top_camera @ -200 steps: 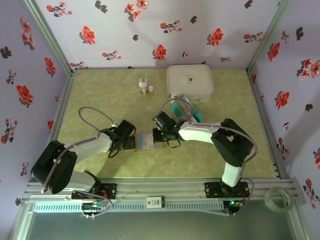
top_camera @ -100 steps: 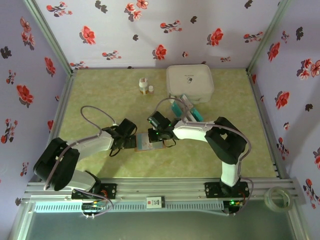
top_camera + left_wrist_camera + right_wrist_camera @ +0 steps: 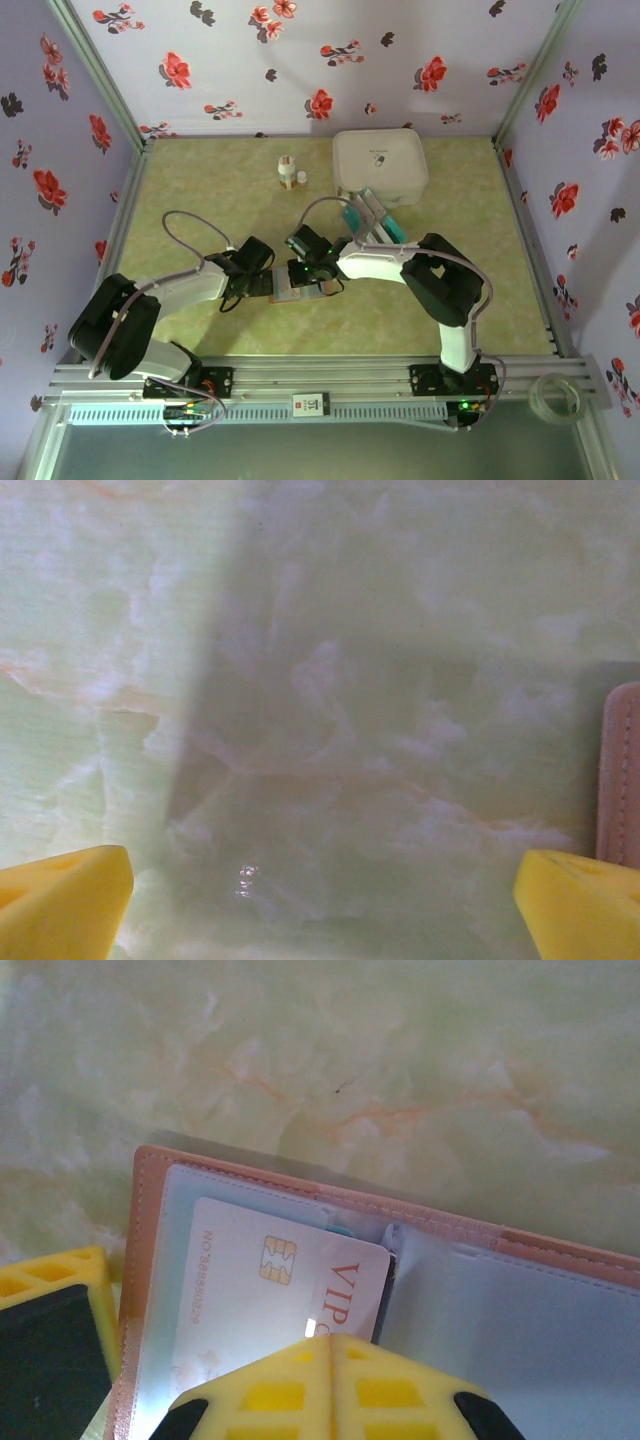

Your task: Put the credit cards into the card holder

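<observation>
Open tan leather card holder [image 3: 142,1250]: one white chip-bearing card [image 3: 240,1290] part-sleeved, pinched in right gripper [image 3: 330,1345]; teal cards [image 3: 388,230] outstanding; left gripper [image 3: 320,900] wide.

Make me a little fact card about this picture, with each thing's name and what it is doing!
card holder: lying open on the table
white card: inside the open holder, chip showing
right gripper: shut, tips at the card's near edge
left gripper: wide open, empty, beside the holder's edge
other cards: piled next to the white box
</observation>
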